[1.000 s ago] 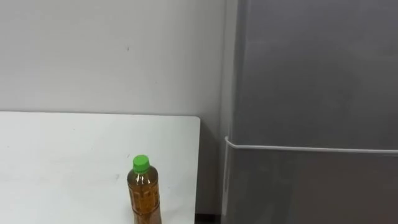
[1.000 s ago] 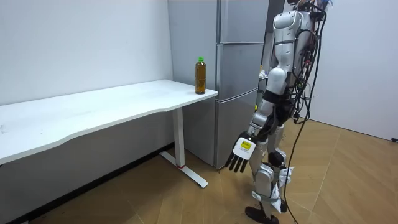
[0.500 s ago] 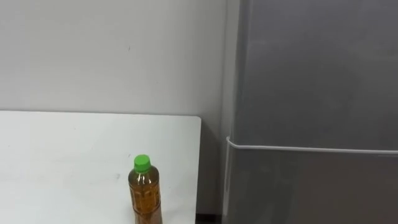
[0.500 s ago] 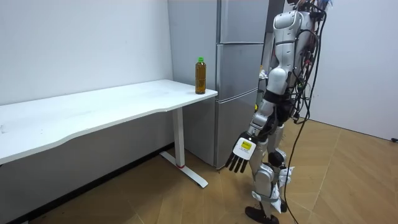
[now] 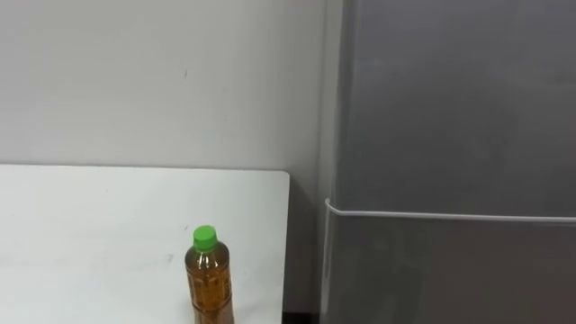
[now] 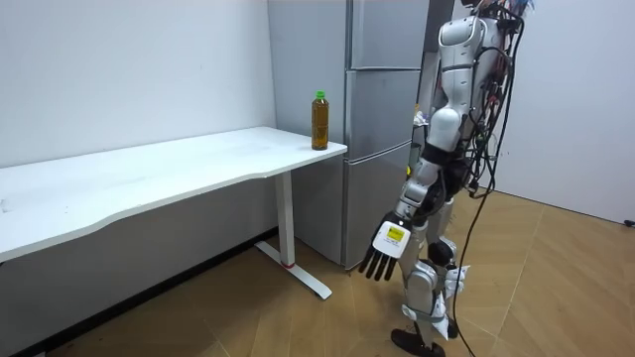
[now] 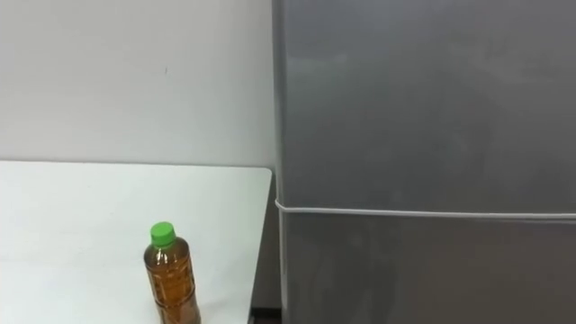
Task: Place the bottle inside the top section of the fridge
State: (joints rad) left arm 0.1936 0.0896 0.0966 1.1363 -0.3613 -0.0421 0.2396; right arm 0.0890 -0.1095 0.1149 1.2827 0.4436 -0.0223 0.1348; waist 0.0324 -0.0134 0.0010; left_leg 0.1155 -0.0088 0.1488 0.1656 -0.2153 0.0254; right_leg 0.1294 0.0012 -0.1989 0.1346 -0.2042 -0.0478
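Observation:
A bottle (image 5: 209, 279) of brown drink with a green cap stands upright near the right end of the white table (image 5: 90, 234). The room view has the bottle (image 6: 319, 121) at the table's end nearest the fridge. The grey fridge (image 5: 450, 99) is right of the table, all three doors closed, with a seam between the upper door and the door below it. I stand in front of the fridge (image 6: 387, 30), a step back from it. My left hand (image 6: 385, 248) hangs low beside my leg with straight fingers, holding nothing.
A narrow gap separates the table's right edge (image 5: 288, 243) from the fridge side. A plain wall (image 5: 162, 81) rises behind the table. Wooden floor (image 6: 556, 288) lies open behind and beside me.

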